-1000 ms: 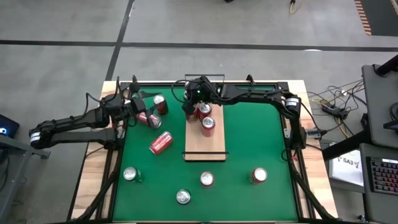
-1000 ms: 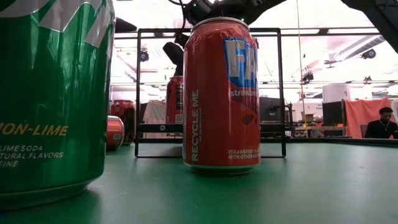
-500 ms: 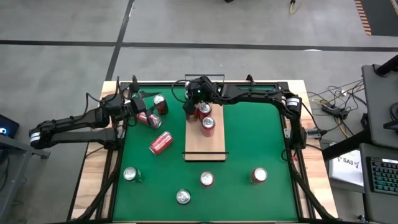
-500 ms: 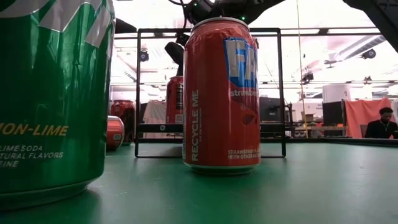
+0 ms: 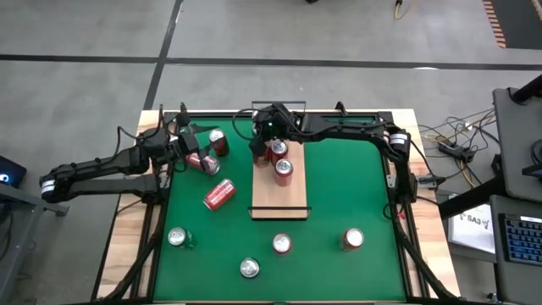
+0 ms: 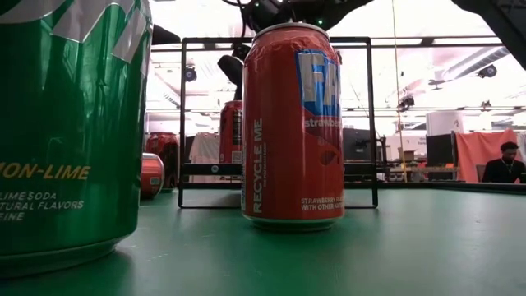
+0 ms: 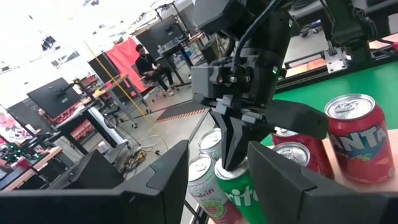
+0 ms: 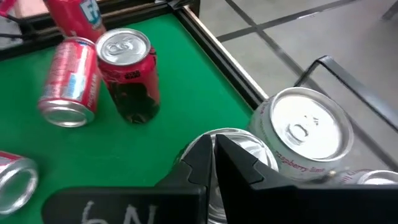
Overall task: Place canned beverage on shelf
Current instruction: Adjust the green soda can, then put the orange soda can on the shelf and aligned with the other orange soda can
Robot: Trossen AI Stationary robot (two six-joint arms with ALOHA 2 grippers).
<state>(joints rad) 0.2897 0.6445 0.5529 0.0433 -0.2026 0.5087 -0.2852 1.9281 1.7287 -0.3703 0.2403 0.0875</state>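
The left end effector [image 5: 196,155] hovers open over the green surface [image 5: 339,195] beside tipped red cans [image 5: 218,194]. Mid-surface, the shelf [image 5: 279,196] bears cans; the right end effector [image 5: 261,149] seems nearly closed above a green can [image 7: 239,190]. A person [image 6: 501,163] sits beyond.

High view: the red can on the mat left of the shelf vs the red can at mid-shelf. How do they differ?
Pose: the red can left of the shelf lies on its side, while the mid-shelf red can stands upright with its silver top showing. Place: the first rests on the green mat, the second on the shelf. Both are red cans.
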